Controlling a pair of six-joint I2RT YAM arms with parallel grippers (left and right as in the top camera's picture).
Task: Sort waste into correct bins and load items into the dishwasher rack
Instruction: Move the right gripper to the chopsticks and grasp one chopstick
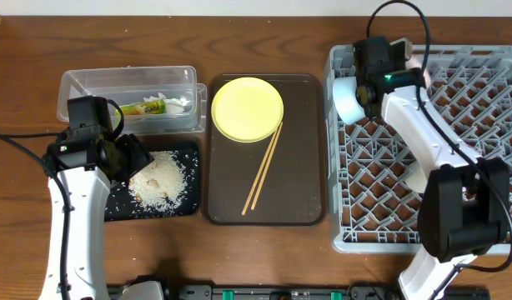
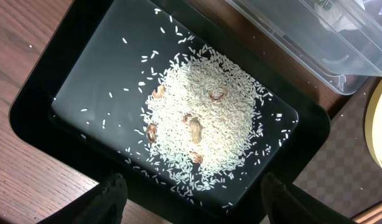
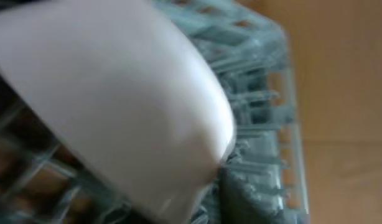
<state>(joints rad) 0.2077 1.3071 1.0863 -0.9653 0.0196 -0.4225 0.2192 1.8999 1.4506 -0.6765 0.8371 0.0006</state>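
Note:
My left gripper (image 1: 131, 158) (image 2: 197, 205) is open and empty, hovering over the shallow black tray (image 1: 118, 207) (image 2: 85, 68). The tray holds a heap of white rice (image 1: 160, 179) (image 2: 203, 118) with a few brown bits in it. The clear tub (image 1: 81, 83) (image 2: 303, 37) holds the yellow-green wrapper (image 1: 143, 107) and white tissue (image 1: 177, 102). My right gripper (image 1: 364, 87) is opening by a pale light blue bowl (image 1: 348, 100) (image 3: 116, 93), tipped on its side at the far left corner of the grey rack (image 1: 456, 108) (image 3: 259, 155).
A dark brown serving tray (image 1: 302, 167) (image 2: 340, 168) lies between the black tray and the rack. On it are the round yellow plate (image 1: 248, 108) and the wooden chopsticks (image 1: 264, 167). The right arm lies across the rack and hides part of it.

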